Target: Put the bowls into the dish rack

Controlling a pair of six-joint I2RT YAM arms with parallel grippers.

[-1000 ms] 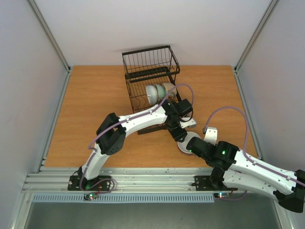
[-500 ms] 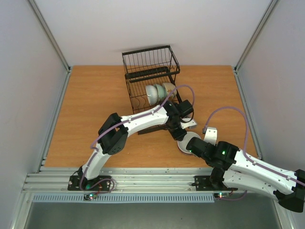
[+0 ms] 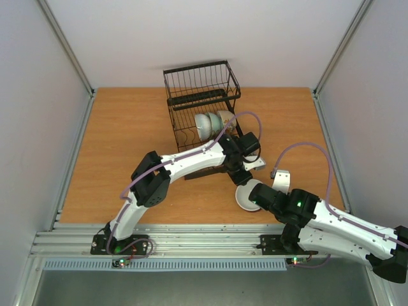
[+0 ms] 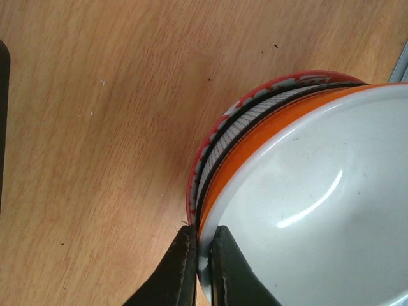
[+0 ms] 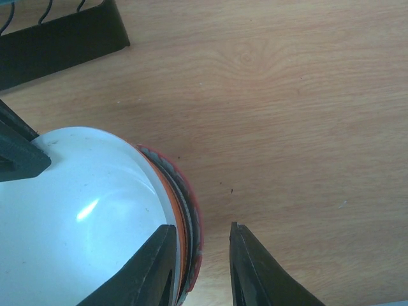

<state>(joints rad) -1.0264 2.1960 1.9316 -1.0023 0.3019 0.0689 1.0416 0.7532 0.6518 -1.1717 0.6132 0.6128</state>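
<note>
Three bowls are nested on the table: an orange bowl with a white inside on top, a blue-and-white patterned bowl under it, and a dark red bowl at the bottom. My left gripper is shut on the orange bowl's rim. My right gripper is open and straddles the stack's rim, with one finger inside the orange bowl and one outside the red bowl. The black wire dish rack holds three pale bowls standing on edge.
The rack's black base lies just beyond the stack. The left arm reaches across in front of the rack. The table's near edge with its metal rail runs close in front of the stack. Grey walls enclose the table.
The left gripper has shifted slightly on the stack, and more of the orange bowl's white inside shows in the top view. The right arm has hardly moved.
</note>
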